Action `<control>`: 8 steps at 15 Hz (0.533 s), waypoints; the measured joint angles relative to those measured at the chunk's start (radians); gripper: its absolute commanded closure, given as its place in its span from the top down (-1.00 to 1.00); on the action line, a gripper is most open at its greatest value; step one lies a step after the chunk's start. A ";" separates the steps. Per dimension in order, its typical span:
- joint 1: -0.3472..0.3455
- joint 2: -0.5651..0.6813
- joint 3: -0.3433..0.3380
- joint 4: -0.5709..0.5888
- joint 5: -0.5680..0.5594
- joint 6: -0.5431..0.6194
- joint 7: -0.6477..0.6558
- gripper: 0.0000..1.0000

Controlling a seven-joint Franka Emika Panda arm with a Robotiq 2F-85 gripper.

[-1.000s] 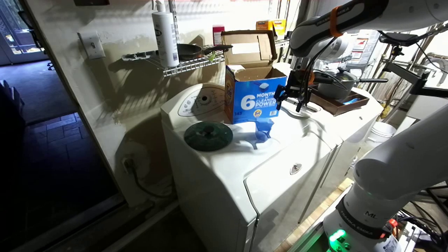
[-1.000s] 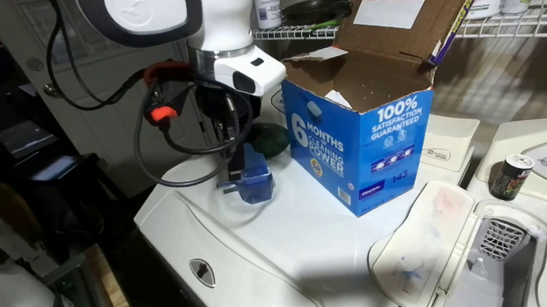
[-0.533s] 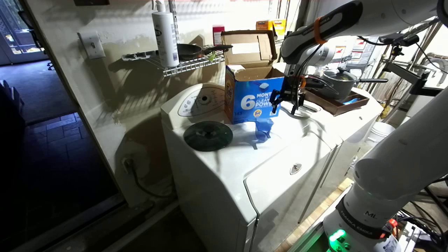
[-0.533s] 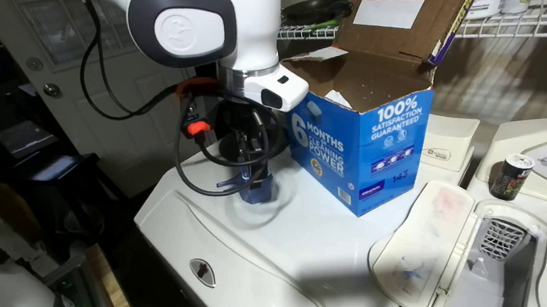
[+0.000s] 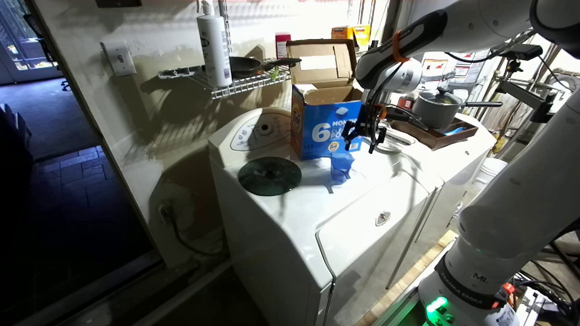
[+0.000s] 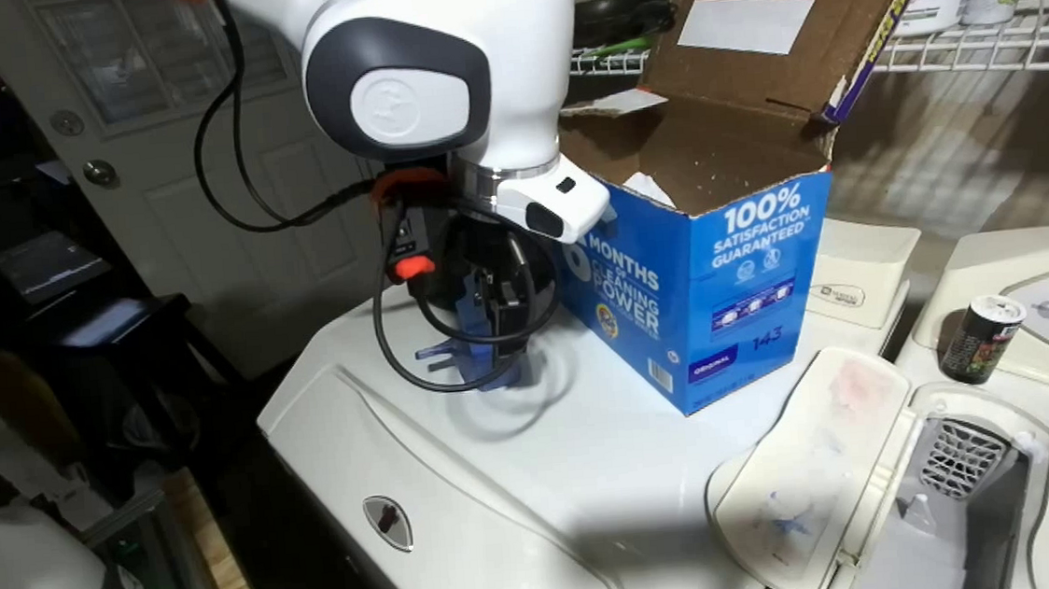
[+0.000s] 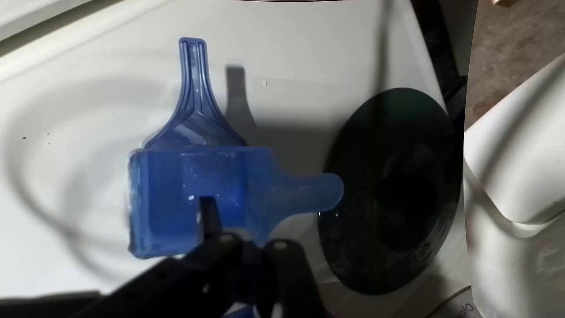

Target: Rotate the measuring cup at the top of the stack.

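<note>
The stack (image 5: 341, 174) of small blue measuring cups stands on the white machine top, in front of the blue box. In the wrist view the top measuring cup (image 7: 198, 190) has its handle pointing right, and the handle of a lower cup (image 7: 193, 79) points up, at about a right angle to it. My gripper (image 5: 360, 146) is open, its fingers apart, pointing down just above and beside the stack in an exterior view. A dark finger overlaps the top cup in the wrist view; contact is not visible. In an exterior view the stack (image 6: 479, 365) is partly hidden by gripper and cables.
The open blue box (image 5: 326, 120) stands close behind the stack and the gripper. A dark green round lid (image 5: 269, 176) lies beside the stack. A grey pot (image 5: 437, 108) sits in a brown tray. A black can (image 6: 982, 340) and cutlery are further off.
My gripper has moved left and slightly down toward the stack in an exterior view; in the opposite exterior picture the arm moved right and down. The cups have not visibly moved.
</note>
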 measured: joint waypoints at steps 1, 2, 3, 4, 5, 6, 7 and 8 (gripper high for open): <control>0.000 0.010 0.002 0.006 0.011 0.000 -0.003 0.90; 0.001 0.018 0.003 0.011 0.023 0.000 -0.006 0.76; 0.001 0.026 0.005 0.016 0.032 0.000 -0.007 0.57; 0.001 0.033 0.007 0.022 0.042 0.000 -0.008 0.39; 0.002 0.040 0.008 0.026 0.050 0.000 -0.008 0.26; 0.002 0.046 0.010 0.030 0.058 0.000 -0.009 0.12; 0.003 0.052 0.010 0.034 0.065 0.000 -0.009 -0.05; 0.003 0.057 0.011 0.037 0.069 0.000 -0.009 0.10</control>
